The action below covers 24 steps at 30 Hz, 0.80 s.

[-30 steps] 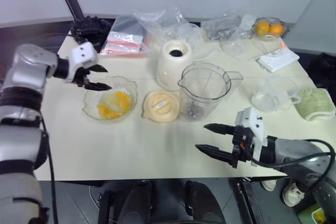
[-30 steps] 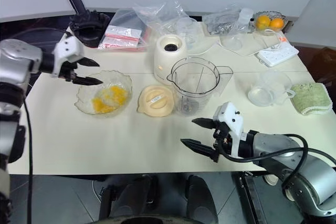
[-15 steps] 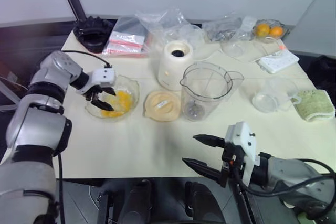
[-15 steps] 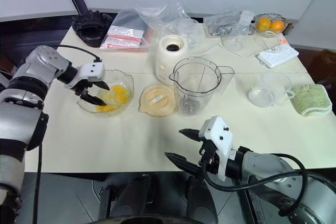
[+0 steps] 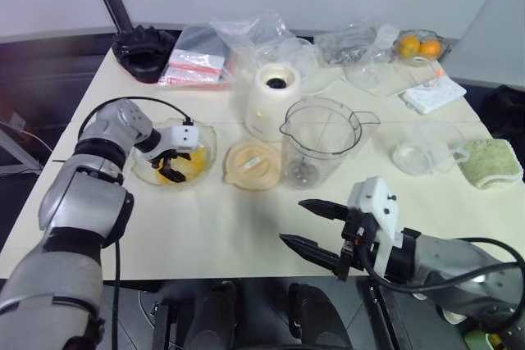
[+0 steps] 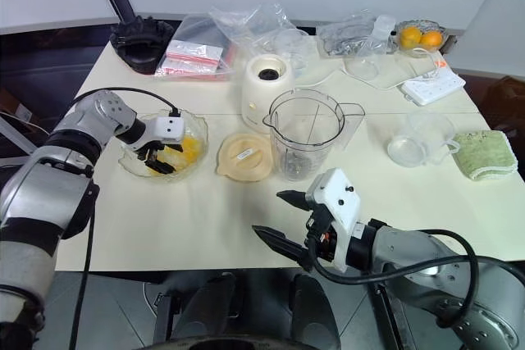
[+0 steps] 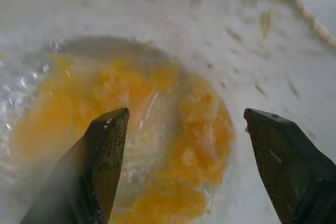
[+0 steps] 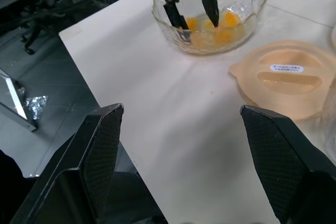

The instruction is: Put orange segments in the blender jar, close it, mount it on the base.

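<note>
Cream tabletop carries everything; my left jaws gape inside the glass bowl over orange segments, my right jaws gape empty.

No text, brand or number can be read. The flat cream lid, lying just beside the blender jar, bears a small white label with dark print too small to make out. The plastic packets behind the jar show red bands, their lettering illegible.
</note>
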Available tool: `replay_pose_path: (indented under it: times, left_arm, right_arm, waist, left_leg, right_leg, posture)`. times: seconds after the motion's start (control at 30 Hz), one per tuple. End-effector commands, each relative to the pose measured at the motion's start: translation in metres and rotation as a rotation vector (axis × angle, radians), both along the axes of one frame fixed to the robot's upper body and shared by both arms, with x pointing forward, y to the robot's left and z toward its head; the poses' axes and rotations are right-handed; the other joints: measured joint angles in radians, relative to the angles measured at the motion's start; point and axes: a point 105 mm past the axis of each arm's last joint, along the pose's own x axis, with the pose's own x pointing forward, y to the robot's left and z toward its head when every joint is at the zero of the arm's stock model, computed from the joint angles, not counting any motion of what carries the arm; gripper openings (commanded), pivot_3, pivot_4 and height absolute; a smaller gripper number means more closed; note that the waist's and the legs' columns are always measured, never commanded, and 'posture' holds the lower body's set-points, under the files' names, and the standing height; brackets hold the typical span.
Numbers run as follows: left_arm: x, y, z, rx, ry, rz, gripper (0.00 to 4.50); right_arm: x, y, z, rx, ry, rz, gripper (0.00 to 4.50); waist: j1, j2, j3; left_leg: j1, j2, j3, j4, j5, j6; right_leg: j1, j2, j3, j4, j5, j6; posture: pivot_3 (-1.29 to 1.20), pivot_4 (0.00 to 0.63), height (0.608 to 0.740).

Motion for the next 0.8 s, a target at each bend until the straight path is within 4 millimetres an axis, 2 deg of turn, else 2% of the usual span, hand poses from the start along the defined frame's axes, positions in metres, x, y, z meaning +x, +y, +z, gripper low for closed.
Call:
replay_pose_path:
  times: [0.03,0.27,0.37,0.5,0.57,0.7,0.8]
  left_arm:
    - [0.000,0.008,-0.002,0.073,-0.010,-0.005,3.66]
    - [0.003,-0.002,-0.014,0.060,-0.013,0.020,3.66]
    - [0.004,-0.003,-0.019,0.071,-0.019,0.027,2.73]
    - [0.004,-0.003,-0.022,0.073,-0.016,0.038,0.75]
    - [0.004,-0.004,-0.023,0.067,-0.017,0.047,0.03]
    - [0.005,-0.002,-0.021,0.071,-0.025,0.059,0.03]
    - [0.011,0.000,-0.008,0.056,-0.067,0.076,0.03]
  right_arm:
    - [0.001,-0.002,0.002,0.002,-0.013,-0.009,3.72]
    - [0.004,-0.006,0.001,0.024,-0.015,-0.031,3.72]
    - [0.005,-0.007,0.001,0.022,-0.019,-0.032,3.75]
    - [0.005,-0.010,0.000,0.002,-0.021,-0.030,3.75]
    - [0.006,-0.011,-0.001,-0.002,-0.022,-0.031,3.75]
    - [0.008,-0.012,-0.001,-0.003,-0.025,-0.032,3.75]
    - [0.010,-0.012,-0.002,-0.002,-0.026,-0.032,3.75]
  waist:
    - [0.000,0.000,0.000]
    - [0.000,0.000,0.000]
    - [-0.001,0.000,0.000]
    - [-0.002,0.000,0.000]
    - [-0.002,-0.001,-0.001]
    - [-0.002,-0.001,-0.001]
    - [-0.003,-0.001,-0.001]
  left_leg:
    - [0.000,0.000,0.000,0.000,0.000,0.000]
    - [0.000,0.000,0.000,0.000,0.000,0.000]
    - [0.000,0.000,0.000,0.000,0.000,0.000]
    - [0.001,0.000,0.000,0.000,0.000,0.000]
    - [0.001,0.000,0.000,0.000,0.000,0.000]
    - [0.001,0.000,0.000,0.000,0.000,0.000]
    - [0.001,0.000,0.000,0.000,0.000,0.000]
  right_leg:
    - [0.000,0.000,0.000,0.000,0.000,0.000]
    - [0.000,0.000,0.000,0.000,0.000,0.001]
    - [0.000,0.000,0.000,0.001,0.000,0.001]
    - [0.000,0.000,0.000,0.001,0.001,0.001]
    - [0.000,0.001,0.000,0.001,0.001,0.001]
    - [0.000,0.000,0.000,0.001,0.001,0.001]
    - [0.000,0.001,0.000,0.002,0.001,0.001]
  posture:
    - [0.00,0.150,0.740]
    - [0.00,0.150,0.740]
    - [0.00,0.150,0.740]
    - [0.00,0.150,0.740]
    - [0.00,0.150,0.740]
    - [0.00,0.150,0.740]
    - [0.00,0.150,0.740]
